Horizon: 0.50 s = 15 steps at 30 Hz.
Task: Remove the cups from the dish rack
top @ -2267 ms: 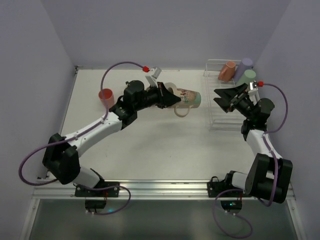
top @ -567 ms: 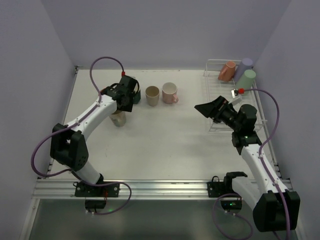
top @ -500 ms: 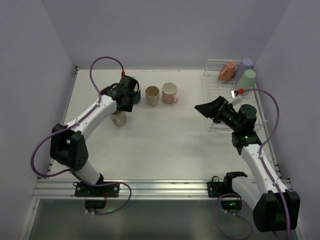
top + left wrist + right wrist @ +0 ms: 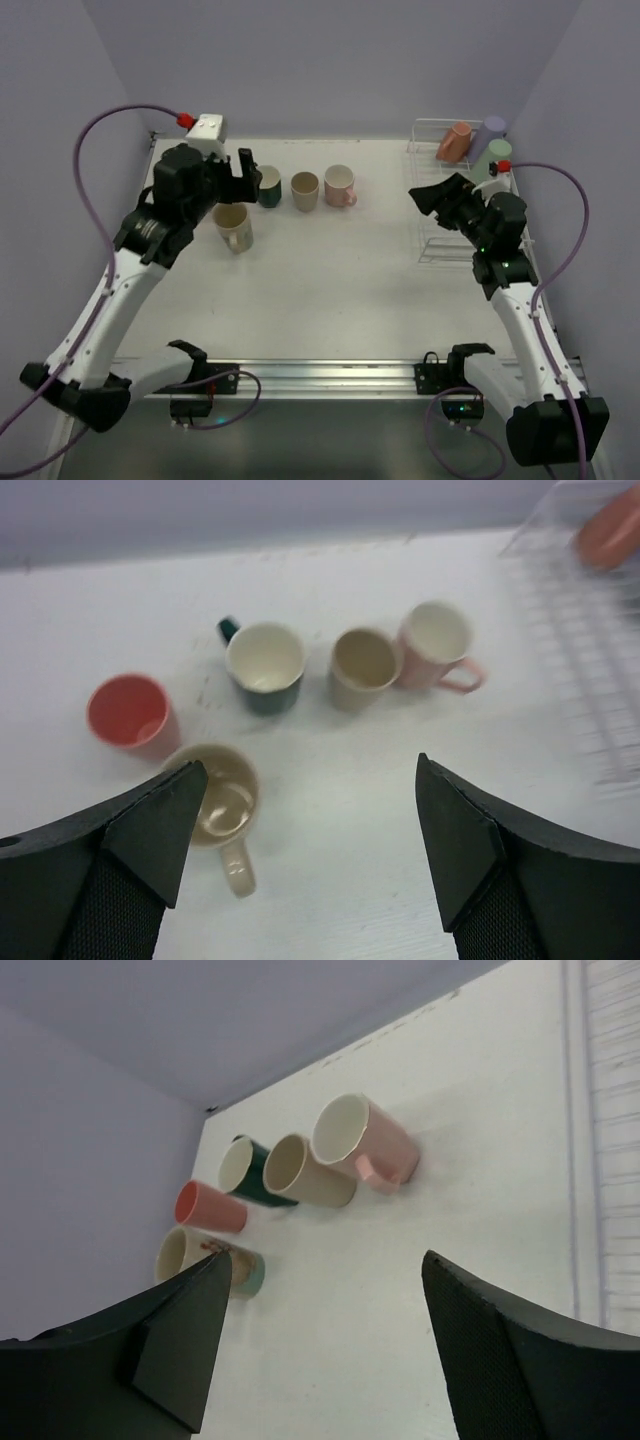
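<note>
Checking in from the remote station, here's my table, nearest stuff first. Left claw is up above the left side of the white table, spread wide with nothing between the fingers, looking down on the unloaded cups. Right claw hangs over the right side by the left edge of the dish rack. Its fingers are apart and empty too, and it faces across the table toward the cup group.

Closest cup is the cream mug, upright on the table with its handle pointing back toward the arm bases, sitting just in front of the others. Behind it is a rough row, all upright and mouth up. From left to right there's the red cup, dark green mug, tan cup and pink mug. The tan cup and pink mug look like they're touching or nearly so. In the overhead view my left arm hides the red one (wrist cams show it fine).

So that's five out. The other three are in the rack, bunched at its far end by the back wall: salmon cup lying tilted, lavender cup and light green cup to the right. I can't tell from here if those last two lean or stand straight
</note>
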Available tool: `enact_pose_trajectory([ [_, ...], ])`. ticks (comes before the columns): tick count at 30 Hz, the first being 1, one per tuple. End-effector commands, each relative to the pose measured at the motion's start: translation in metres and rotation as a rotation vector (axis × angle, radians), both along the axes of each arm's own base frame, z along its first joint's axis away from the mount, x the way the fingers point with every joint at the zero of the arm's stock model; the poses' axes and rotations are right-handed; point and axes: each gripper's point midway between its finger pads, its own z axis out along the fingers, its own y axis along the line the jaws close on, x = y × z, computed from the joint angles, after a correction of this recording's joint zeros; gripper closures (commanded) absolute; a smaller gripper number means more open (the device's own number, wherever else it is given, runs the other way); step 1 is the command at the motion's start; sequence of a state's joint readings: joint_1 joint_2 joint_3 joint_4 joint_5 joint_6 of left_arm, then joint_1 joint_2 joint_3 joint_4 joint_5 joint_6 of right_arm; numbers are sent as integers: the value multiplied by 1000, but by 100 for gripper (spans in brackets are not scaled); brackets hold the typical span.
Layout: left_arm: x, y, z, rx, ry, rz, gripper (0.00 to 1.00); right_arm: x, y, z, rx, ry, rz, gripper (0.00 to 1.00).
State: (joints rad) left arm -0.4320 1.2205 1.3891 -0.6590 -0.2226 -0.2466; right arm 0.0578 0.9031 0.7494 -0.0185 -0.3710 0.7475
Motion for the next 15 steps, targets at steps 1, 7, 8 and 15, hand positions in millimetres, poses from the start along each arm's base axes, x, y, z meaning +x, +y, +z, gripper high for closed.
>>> enact_pose_trajectory([
  [1,-45,-29,78,-240,-277,-236,7,20,-41,17,-149,-17,-207,22],
  [7,-117,-51,72,-382,-387,-513,2,56,-108,31,-335,40,-508,37],
  [8,-124,-60,43,-404,-326,-566,2,69,-121,33,-364,59,-547,36],
  [15,-145,-68,-3,-335,-317,-634,1,123,-202,33,-500,164,-769,17],
])
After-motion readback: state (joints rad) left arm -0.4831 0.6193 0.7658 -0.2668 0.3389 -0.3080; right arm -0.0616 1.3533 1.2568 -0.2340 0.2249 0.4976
